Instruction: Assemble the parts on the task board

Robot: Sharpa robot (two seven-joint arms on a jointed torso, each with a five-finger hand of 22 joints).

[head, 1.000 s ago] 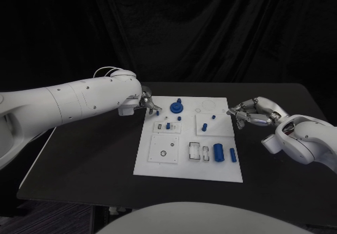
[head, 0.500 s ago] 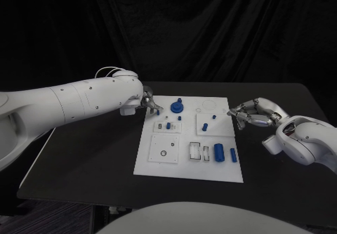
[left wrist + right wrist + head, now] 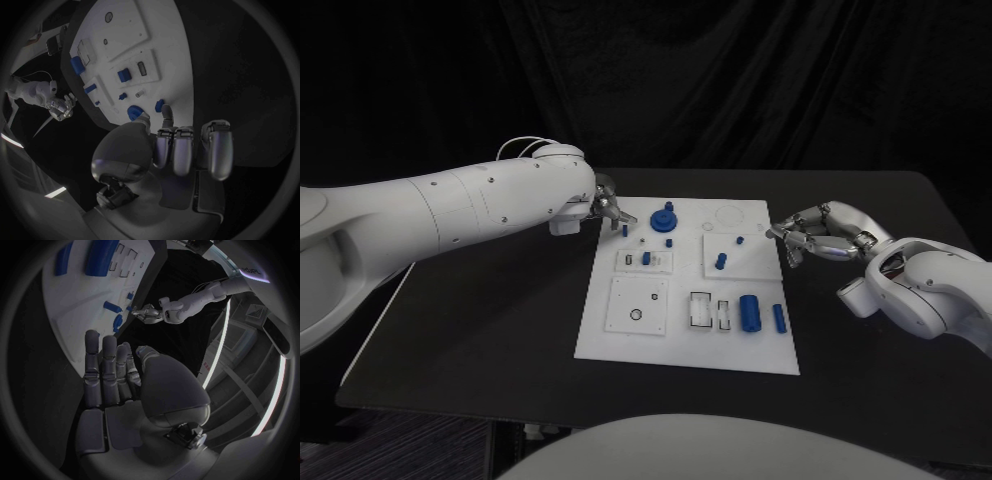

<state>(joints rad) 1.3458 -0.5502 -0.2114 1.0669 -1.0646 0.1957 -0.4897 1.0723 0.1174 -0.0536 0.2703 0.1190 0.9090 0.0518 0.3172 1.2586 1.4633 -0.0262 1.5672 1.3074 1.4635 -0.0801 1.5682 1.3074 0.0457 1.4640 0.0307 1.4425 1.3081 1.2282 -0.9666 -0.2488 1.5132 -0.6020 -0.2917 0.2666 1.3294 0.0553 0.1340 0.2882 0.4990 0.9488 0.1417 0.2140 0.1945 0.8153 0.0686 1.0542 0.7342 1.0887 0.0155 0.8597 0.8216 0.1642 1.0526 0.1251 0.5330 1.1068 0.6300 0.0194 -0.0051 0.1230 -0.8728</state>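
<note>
The white task board (image 3: 733, 350) lies mid-table with several blue parts on it: a large round knob (image 3: 662, 218), a fat cylinder (image 3: 750, 311), and small pegs such as one (image 3: 720, 261). My left hand (image 3: 607, 212) hovers at the board's far left corner, holding nothing. In the left wrist view one fingertip (image 3: 167, 116) reaches almost to a small blue peg (image 3: 160, 105) standing in the board, with the knob (image 3: 133, 112) beside the thumb. My right hand (image 3: 816, 232) hangs at the board's right edge, fingers loosely bent and holding nothing.
Bare black table surrounds the board on every side. Square white insert plates (image 3: 639, 304) and slotted recesses (image 3: 710, 310) sit on the board's near half. The right wrist view shows my left hand (image 3: 150, 311) across the board (image 3: 69, 295).
My left hand's fingers have crept slightly toward the small peg at the board's far left corner. The right hand has hardly moved.
</note>
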